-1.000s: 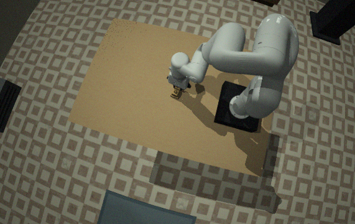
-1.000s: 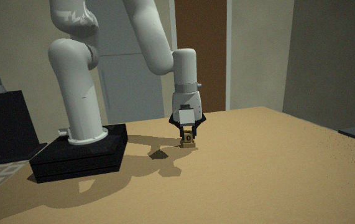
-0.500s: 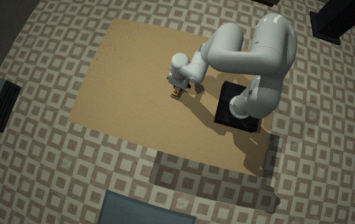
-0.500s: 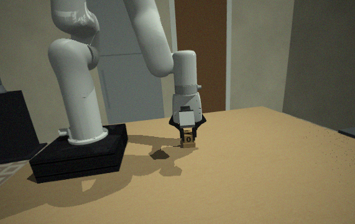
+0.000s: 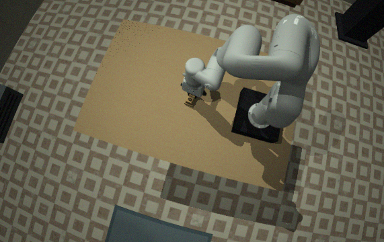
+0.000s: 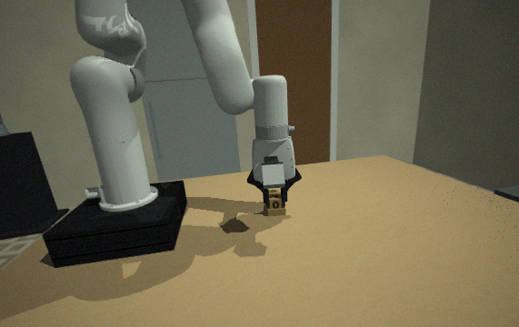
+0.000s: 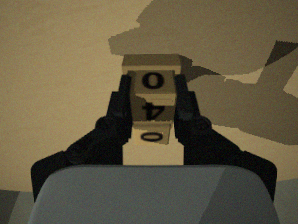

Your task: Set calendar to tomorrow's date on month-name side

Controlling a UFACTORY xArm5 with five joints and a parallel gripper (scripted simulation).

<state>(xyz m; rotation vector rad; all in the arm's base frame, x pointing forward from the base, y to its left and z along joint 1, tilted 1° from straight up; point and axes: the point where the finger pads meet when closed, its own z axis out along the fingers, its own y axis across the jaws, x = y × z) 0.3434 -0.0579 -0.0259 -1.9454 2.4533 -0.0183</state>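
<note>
The xArm (image 5: 262, 65) (image 6: 114, 136) stands on a black base block (image 5: 240, 129) (image 6: 114, 249) on the wooden table (image 5: 138, 91) (image 6: 377, 254) (image 7: 50, 75), base at L in the ext. view. Its forearm reaches R, w/ the xArm Gripper (image 5: 195, 97) (image 6: 275, 202) (image 7: 153, 89) pointing down over the calendar.

The calendar's small wooden tray (image 5: 189, 105) (image 6: 275, 212) (image 7: 151, 61) is on the tabletop, R of the base in the ext. view; whether its underside is fully flat, can't tell. Above its near rim in that view, a wooden number cube (image 5: 190, 99) (image 6: 275, 204) (image 7: 152, 81) shows a black "0". Wrist cam has that "0" at the far end, a "4" in the middle & another "0" nearer the gripper body; which faces belong to which cube is unclear.

Fingers are part-closed, one L & one R of the cubes in the wrist view, apparently clamped on the number cube. Month name: not readable. Arm shadows fall on the table near the tray. Behind, a brown door (image 6: 293, 68) is set in the far wall.
</note>
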